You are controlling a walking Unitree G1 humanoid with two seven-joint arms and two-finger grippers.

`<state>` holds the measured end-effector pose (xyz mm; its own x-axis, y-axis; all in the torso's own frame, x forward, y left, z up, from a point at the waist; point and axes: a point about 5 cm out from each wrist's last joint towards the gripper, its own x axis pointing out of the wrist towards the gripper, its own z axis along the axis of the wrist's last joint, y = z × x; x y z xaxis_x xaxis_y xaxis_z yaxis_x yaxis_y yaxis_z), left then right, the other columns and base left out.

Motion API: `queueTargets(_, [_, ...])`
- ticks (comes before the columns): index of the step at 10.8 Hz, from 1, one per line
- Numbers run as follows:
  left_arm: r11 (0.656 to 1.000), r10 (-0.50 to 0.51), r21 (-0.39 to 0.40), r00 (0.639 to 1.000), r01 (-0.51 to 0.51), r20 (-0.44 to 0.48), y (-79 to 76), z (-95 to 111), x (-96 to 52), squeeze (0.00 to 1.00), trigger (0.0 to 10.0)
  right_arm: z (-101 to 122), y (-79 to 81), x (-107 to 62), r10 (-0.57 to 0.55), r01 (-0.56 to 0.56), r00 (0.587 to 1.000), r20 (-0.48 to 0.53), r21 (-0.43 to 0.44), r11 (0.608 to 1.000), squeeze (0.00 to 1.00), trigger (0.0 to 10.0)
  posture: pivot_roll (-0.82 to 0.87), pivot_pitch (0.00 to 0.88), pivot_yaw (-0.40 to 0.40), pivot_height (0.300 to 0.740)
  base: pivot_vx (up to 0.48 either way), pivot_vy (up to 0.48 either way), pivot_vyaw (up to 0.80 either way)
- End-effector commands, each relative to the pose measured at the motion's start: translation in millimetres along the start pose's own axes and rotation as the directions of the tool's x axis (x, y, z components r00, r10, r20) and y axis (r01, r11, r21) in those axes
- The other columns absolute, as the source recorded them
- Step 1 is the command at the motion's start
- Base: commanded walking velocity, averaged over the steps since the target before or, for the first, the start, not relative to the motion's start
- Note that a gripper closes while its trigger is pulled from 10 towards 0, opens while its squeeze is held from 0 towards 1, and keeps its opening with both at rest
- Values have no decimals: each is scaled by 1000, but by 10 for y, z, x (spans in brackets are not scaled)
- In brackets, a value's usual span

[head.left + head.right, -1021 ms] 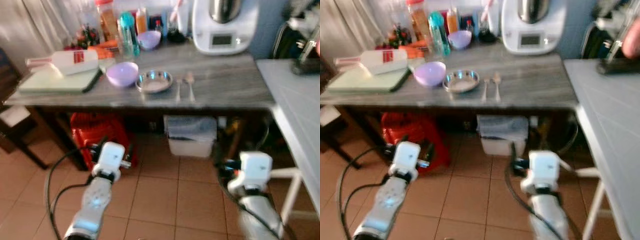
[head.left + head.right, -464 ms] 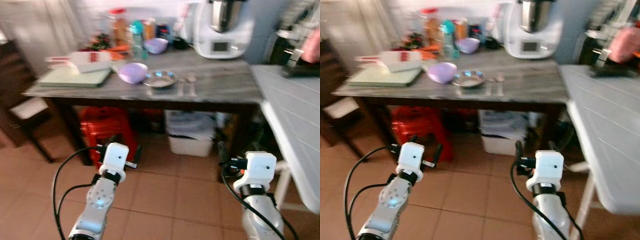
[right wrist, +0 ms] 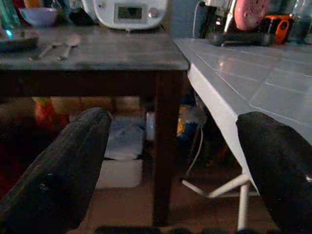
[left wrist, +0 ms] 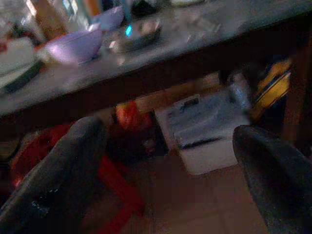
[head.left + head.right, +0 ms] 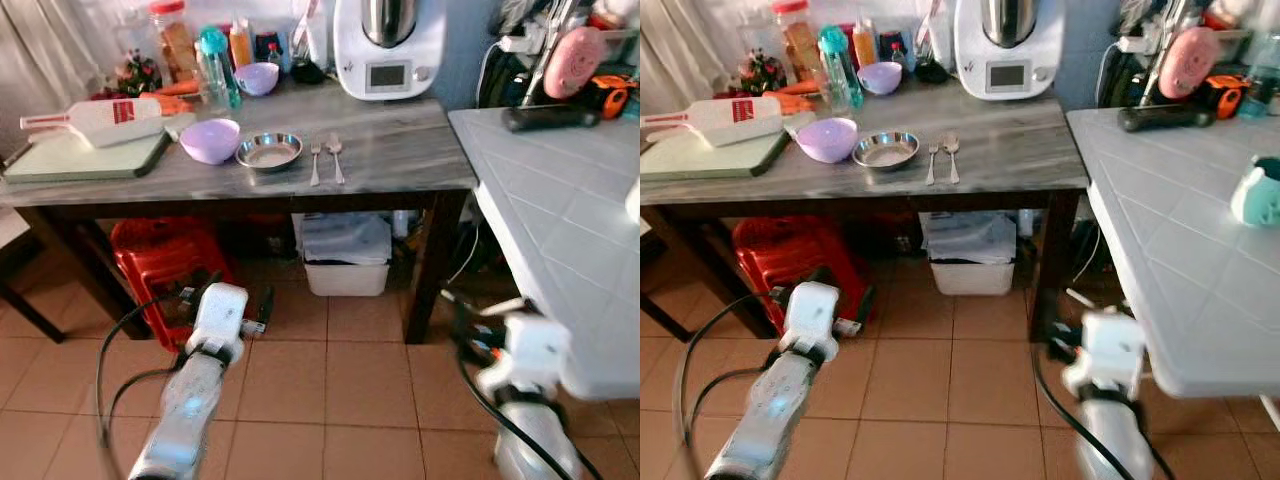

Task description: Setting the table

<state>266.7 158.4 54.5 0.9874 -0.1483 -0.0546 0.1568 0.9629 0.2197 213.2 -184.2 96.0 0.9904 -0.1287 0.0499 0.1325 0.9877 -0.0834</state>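
On the grey stone-topped table a purple bowl stands beside a shallow steel dish. A fork and a spoon lie side by side just right of the dish. Both arms reach out over the tiled floor at about table height, well short of the table. My left gripper is open and holds nothing, its fingers wide apart, pointing under the table. My right gripper is open too, facing the table's right leg. A teal mug sits on the white tiled table at the right.
Under the grey table stand a red plastic stool and a white bin. A green cutting board with a white bottle, jars, a second purple bowl and a white kitchen machine crowd the tabletop's back and left.
The whole view has shifted and sharpened, so the camera moved: the white tiled table takes up more of the right side. Both arms still reach out over the floor at about table height.
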Motion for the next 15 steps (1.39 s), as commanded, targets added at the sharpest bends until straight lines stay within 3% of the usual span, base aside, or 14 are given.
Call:
queueTargets(1, [999,35,-8,999,-36,-17,111,-62,-80,0,10000,50,28,-32,4,-4,1000,28,8,1000,0,10000,19,0,101,740,0,-259,0])
queueTargets(2, [998,58,-14,998,-58,-21,165,-130,-186,0,10000,17,5,-65,4,-5,1000,19,5,1000,0,10000,23,0,96,740,0,0,0])
queueTargets(6, [997,72,-13,996,-73,-49,206,-234,-352,0,10000,17,-10,-71,15,-15,1000,19,1,1000,0,10000,36,0,80,740,0,0,0])
queueTargets(10, [997,66,-29,997,-67,-45,199,-265,-324,0,10000,71,-46,-39,9,-9,999,31,4,1000,0,10000,28,0,76,740,0,0,0])
queueTargets(15, [998,45,-41,999,-44,22,186,-77,-191,0,10000,143,-39,-30,3,-3,998,63,0,1000,0,10000,26,0,82,740,0,0,0])
